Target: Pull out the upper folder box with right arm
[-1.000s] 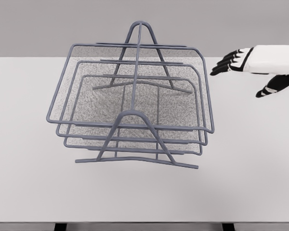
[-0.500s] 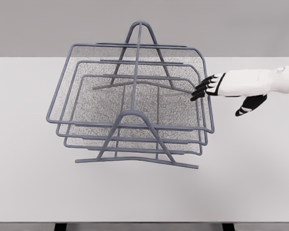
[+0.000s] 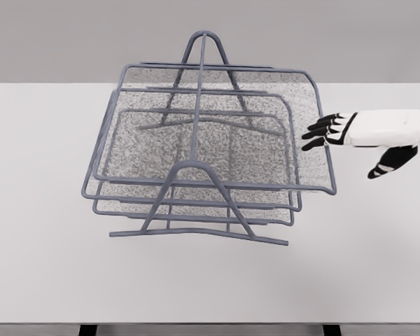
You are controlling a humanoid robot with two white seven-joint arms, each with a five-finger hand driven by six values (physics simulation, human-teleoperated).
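Head view shows you the grey wire-mesh upper folder box (image 3: pixel 217 126) sitting at the top of the grey metal three-tier rack (image 3: pixel 199 203) on the white tabletop (image 3: pixel 49 266), its right side sticking out past the two trays beneath it. Your white-and-black right hand (image 3: pixel 329 131) is hooked on the box, fingertips just inside the box's right rim, thumb hanging below.

Grey-blue speckled-mesh upper folder box (image 3: pixel 217 126), white table (image 3: pixel 42 245)
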